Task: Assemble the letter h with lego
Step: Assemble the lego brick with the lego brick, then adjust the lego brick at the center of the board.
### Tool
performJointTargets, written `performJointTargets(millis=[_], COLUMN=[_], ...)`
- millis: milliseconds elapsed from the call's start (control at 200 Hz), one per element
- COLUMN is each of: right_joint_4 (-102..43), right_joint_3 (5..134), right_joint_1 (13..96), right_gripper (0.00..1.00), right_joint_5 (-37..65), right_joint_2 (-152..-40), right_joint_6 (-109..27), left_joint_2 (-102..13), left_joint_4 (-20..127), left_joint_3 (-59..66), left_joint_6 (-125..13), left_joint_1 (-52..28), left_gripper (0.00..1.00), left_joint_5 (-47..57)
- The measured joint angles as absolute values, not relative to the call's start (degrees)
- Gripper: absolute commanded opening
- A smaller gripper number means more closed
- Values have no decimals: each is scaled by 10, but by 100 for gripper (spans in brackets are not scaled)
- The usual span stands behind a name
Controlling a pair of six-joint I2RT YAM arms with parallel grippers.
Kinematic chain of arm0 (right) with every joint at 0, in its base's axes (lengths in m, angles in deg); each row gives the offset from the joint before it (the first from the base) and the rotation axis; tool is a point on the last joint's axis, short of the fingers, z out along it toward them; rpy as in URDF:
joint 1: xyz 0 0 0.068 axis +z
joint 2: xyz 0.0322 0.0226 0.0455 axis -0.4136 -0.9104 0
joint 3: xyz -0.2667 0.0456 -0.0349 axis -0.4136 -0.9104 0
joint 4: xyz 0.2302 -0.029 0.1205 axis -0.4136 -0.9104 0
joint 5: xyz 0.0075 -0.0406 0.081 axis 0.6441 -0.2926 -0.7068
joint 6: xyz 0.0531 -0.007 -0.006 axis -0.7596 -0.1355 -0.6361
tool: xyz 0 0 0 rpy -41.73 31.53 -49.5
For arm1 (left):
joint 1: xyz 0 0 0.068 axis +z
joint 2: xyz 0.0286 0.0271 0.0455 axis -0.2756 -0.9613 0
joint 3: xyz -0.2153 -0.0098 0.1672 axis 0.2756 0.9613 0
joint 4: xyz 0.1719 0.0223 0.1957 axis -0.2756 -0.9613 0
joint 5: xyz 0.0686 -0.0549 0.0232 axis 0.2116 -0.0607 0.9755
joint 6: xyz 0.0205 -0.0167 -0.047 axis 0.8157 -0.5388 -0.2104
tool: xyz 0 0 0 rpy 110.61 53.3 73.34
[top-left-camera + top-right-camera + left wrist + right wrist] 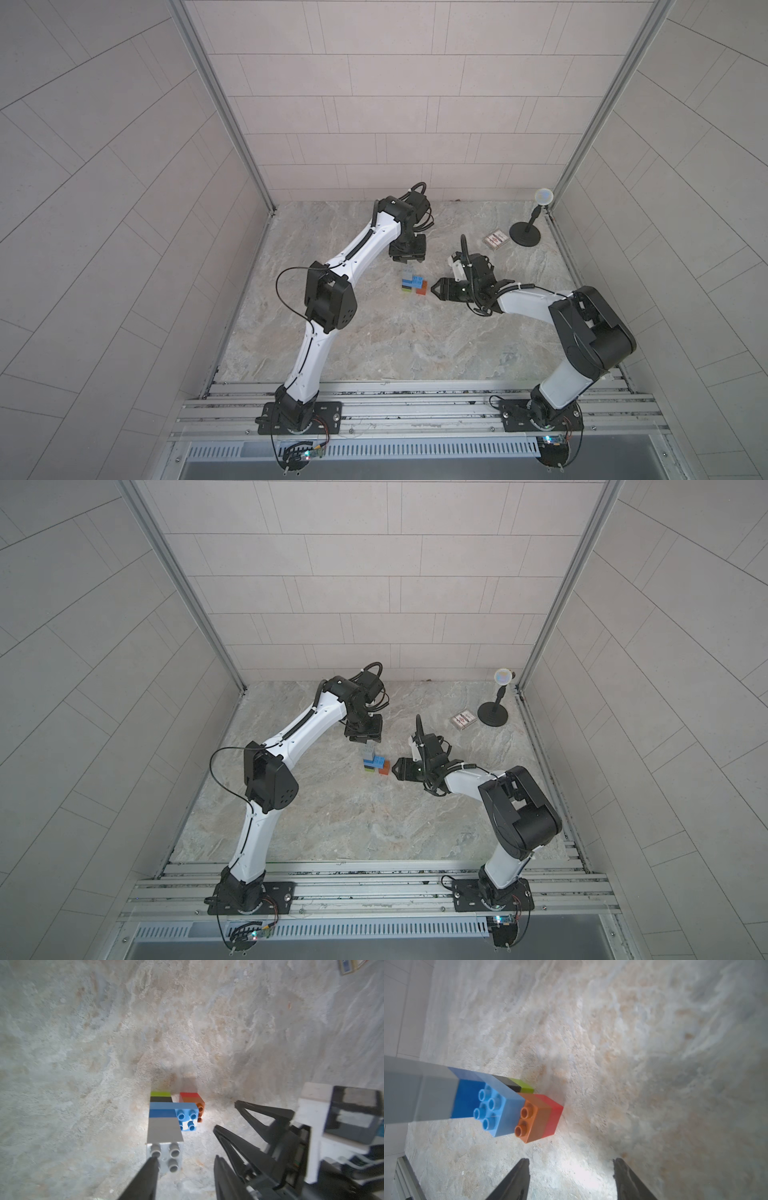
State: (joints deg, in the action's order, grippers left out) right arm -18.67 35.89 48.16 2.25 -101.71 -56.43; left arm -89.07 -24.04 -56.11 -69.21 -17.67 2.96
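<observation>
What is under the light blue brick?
Black brick over lime brick at one end, orange brick over red brick at the other; two orange studs show. Studs covered by the light blue brick cannot be seen.

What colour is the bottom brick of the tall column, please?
The bottom brick is lime green, clearest in the left wrist view.

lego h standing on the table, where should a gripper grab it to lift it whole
Probably the tall column's grey top, from straight above, jaws on two flat opposite sides. The h stands upright, so that end is highest and bare all round; lower down the light blue bridge and orange-red leg jut out one side.
</observation>
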Motion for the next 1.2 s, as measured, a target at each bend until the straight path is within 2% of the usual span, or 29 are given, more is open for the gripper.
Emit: performJointTargets(millis=[30, 115, 285, 450, 590, 640, 721, 946, 1121, 1201], right_joint_4=[-157, -97, -44, -9, -16, -14, -27, -58, -85, -99], right_joint_3=[343, 308, 325, 336, 381, 392, 415, 443, 458, 466], right_joint_1=[482, 492, 515, 520, 515, 514, 511, 507, 506, 506], right_gripper=[82, 82, 82, 78, 75, 70, 57, 29, 18, 16], right_joint_5=[18, 10, -1, -1, -4, -8, -20, -53, -90, -108], right_joint_2=[-1016, -1018, -1063, -1101, -1135, -1146, -1164, -1178, -1178, -1178], right_joint_6=[-554, -525, -459, -402, -366, -356, -339, -315, -323, -332], left_joint_2=[-887, -863, -734, -618, -595, -595, -596, -602, -602, -602], left_joint_4=[-241, -231, -174, -100, -63, -48, -30, -9, -1, 2], left_joint_3=[-561, -535, -367, -223, -183, -175, -162, -154, -151, -150], left_joint_6=[-691, -683, -675, -667, -662, -662, -664, -674, -678, -679], left_joint_1=[-174, -164, -121, -69, -64, -61, -57, -36, -25, -23], left_gripper=[65, 66, 67, 67, 67, 67, 67, 67, 67, 67], left_joint_5=[25, 15, -6, -11, -9, -14, -30, -56, -65, -69])
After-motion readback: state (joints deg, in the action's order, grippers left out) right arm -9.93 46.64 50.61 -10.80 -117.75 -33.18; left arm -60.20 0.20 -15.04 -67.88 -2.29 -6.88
